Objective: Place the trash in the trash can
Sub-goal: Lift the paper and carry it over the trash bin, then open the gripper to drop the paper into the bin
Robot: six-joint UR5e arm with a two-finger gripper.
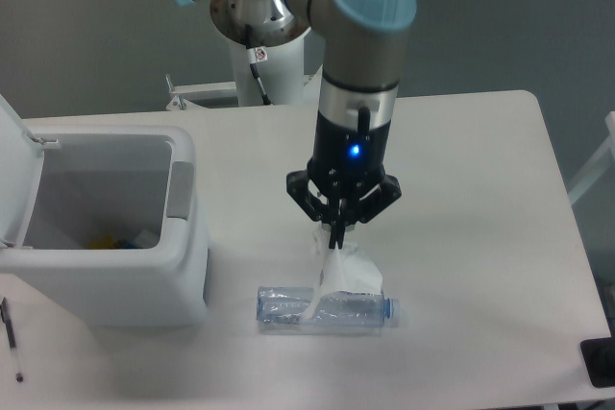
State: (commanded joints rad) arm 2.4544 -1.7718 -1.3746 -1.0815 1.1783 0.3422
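My gripper (pixel 336 239) points down at a slant over the table's middle, shut on the top of the crumpled whitish wrapper (pixel 342 276), which hangs from the fingertips. The wrapper's lower end overlaps the clear plastic bottle (pixel 300 306) in the picture; the bottle lies on its side below, with its blue cap (pixel 390 308) to the right. The white trash can (pixel 115 285) stands at the left with its lid (pixel 17 175) swung open. Some items lie inside it.
A pen (pixel 12 341) lies near the table's front left corner. A dark object (pixel 600 362) sits at the front right edge. The arm's base (pixel 258 12) stands behind the table's far edge.
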